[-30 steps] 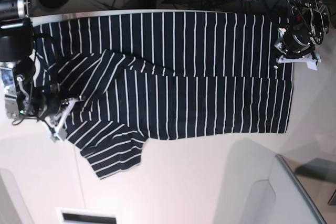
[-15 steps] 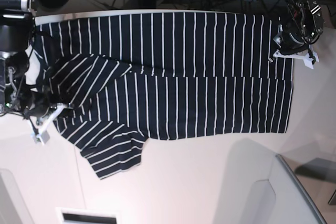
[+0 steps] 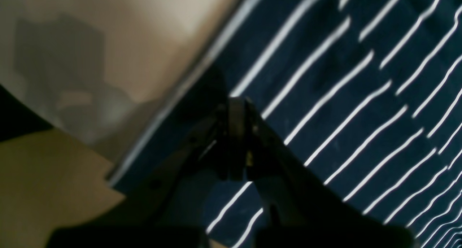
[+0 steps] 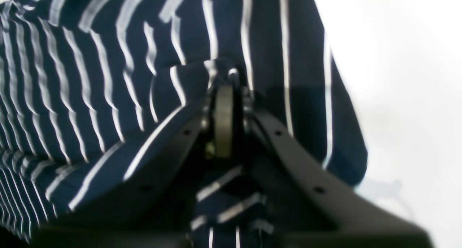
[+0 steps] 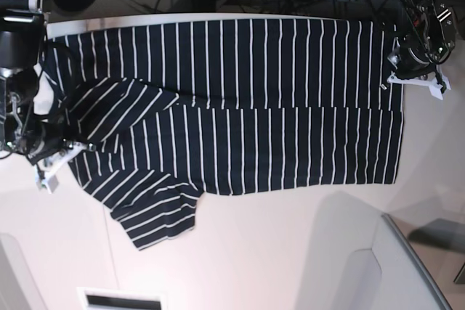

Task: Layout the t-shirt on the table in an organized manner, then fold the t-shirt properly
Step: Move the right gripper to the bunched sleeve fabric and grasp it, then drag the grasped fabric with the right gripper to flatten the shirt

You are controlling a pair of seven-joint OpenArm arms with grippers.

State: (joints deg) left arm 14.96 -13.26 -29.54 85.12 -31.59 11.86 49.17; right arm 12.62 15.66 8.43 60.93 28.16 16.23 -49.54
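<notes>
the t-shirt (image 5: 247, 107) lies spread across the off-white tabletop (image 5: 276, 252), one sleeve folded over. the left gripper (image 3: 236, 107) is clenched with nothing in it, above the hem. the right gripper (image 4: 225, 83) looks pinched on the t-shirt's edge, though blur hides it.

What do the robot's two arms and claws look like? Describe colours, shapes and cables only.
Both arms are mostly black with metal parts and loose black cables. In the overhead view the left claw and the right claw end in pale, whitish tips. Up close, the left claw and right claw are dark wedge-shaped fingers with small holes, narrowing to a grey pad.
</notes>
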